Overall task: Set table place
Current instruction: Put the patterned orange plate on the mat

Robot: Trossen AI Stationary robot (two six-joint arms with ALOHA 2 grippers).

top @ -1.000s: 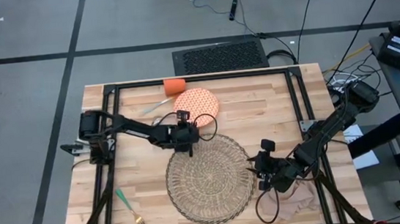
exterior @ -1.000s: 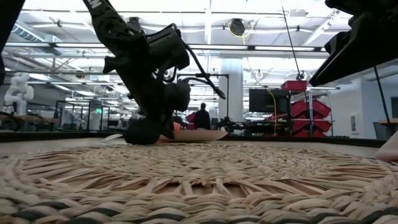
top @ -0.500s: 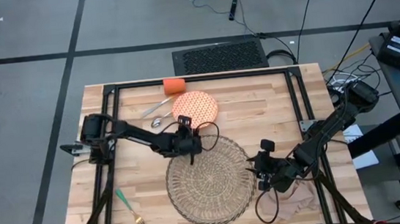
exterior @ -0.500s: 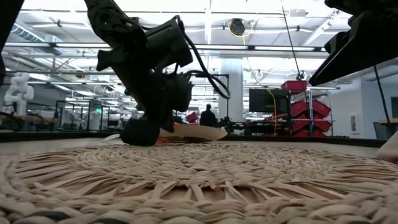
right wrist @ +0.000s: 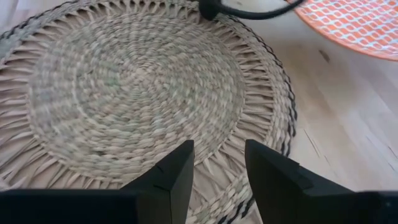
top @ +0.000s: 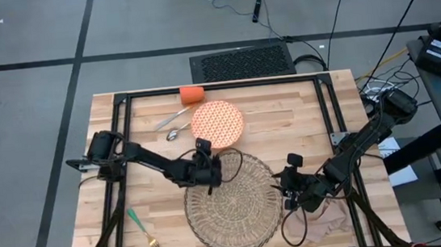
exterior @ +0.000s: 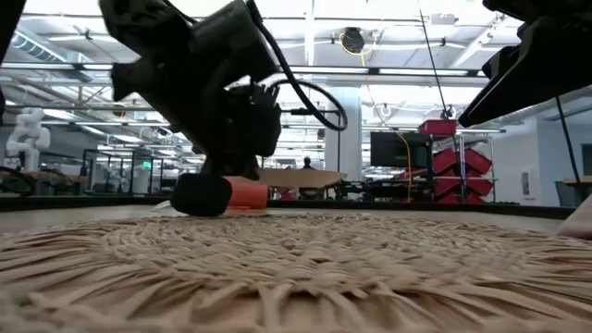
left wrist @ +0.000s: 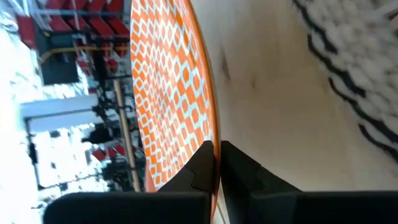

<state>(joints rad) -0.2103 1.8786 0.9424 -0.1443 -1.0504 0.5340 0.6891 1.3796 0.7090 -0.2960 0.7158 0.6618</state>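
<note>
The left gripper (top: 208, 163) is pinching the rim of the round orange-patterned plate (top: 217, 124), which is held up off the table near frame centre, beside the round woven wicker placemat (top: 232, 205); the right gripper (top: 284, 190), jaws parted and empty, is hanging at the placemat's right edge.

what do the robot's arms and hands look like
Both arms are black, slim and jointed. The left hand has a black cable looping beside it; the right hand carries a boxy black wrist block. The fingers are dark, flat and angular. No markings are visible.
</note>
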